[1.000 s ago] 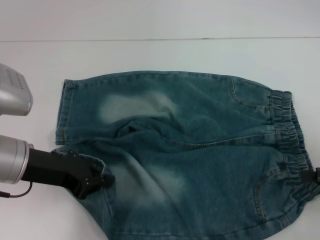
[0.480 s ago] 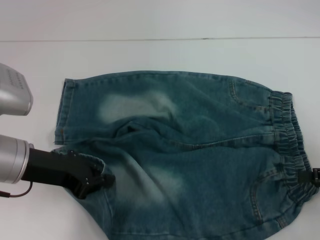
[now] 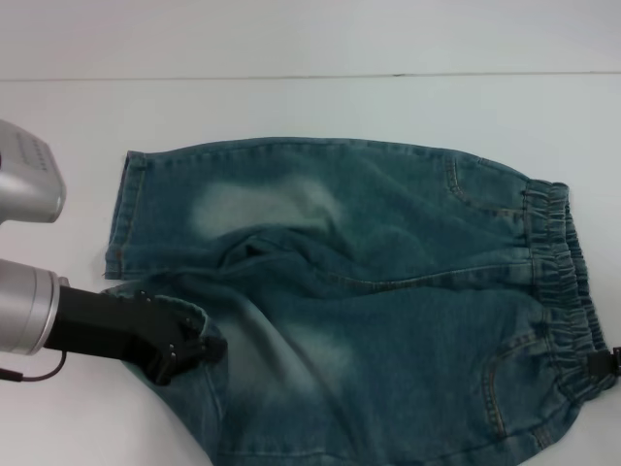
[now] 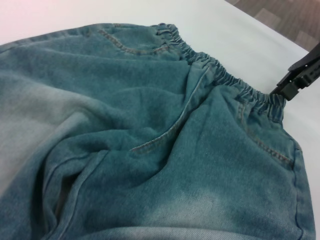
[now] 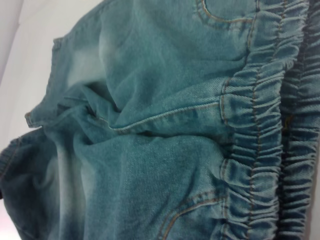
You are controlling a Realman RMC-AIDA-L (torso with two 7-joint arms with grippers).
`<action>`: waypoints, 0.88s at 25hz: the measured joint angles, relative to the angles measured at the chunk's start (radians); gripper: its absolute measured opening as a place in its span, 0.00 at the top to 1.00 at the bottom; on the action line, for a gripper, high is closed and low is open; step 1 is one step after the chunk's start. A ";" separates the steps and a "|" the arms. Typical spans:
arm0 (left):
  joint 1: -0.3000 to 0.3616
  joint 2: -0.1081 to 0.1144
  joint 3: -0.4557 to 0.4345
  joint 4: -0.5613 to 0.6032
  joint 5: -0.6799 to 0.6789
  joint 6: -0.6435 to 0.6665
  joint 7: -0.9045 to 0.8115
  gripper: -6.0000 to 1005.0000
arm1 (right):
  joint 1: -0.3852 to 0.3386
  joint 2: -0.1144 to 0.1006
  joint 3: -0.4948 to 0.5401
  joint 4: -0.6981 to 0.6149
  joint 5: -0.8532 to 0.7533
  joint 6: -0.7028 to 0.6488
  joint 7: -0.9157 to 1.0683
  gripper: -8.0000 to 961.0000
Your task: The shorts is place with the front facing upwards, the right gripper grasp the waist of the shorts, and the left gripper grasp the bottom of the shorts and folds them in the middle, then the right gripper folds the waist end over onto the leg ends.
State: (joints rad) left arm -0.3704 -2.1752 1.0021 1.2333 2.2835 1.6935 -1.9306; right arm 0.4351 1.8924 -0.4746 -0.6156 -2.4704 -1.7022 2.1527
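At the left of the head view, the left gripper (image 3: 199,349), black and two-fingered on a silver-white cylindrical wrist, lies low over the white worktop (image 3: 310,107). Its jaws are closed on the near leg hem, part of the bottom of the shorts (image 3: 124,209), where the denim bunches around the tips. The blue-green denim shorts (image 3: 388,291) with pale faded patches lie spread flat across the worktop, front up, leg hems towards the left and the waist (image 3: 558,282), a darker gathered elastic band, towards the right. A wrinkled fold sits at the crotch between the legs. At the far right, the black right gripper (image 3: 604,364) touches the near end of the waist; only its tip shows, and whether its jaws grip the band cannot be told.
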 joint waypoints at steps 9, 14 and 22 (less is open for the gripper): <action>-0.004 0.001 0.012 -0.001 -0.004 0.000 -0.001 0.99 | -0.001 -0.002 0.002 -0.005 -0.001 0.000 -0.010 0.84; -0.005 0.002 0.012 -0.002 -0.004 0.000 -0.002 0.99 | -0.002 -0.004 -0.004 -0.005 -0.001 0.000 -0.012 0.94; -0.002 0.003 0.005 0.002 -0.035 -0.007 0.003 0.99 | -0.008 -0.004 0.038 -0.006 0.027 0.000 -0.015 0.97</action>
State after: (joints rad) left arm -0.3725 -2.1717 1.0071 1.2350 2.2484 1.6861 -1.9278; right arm 0.4276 1.8882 -0.4368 -0.6213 -2.4438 -1.7018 2.1378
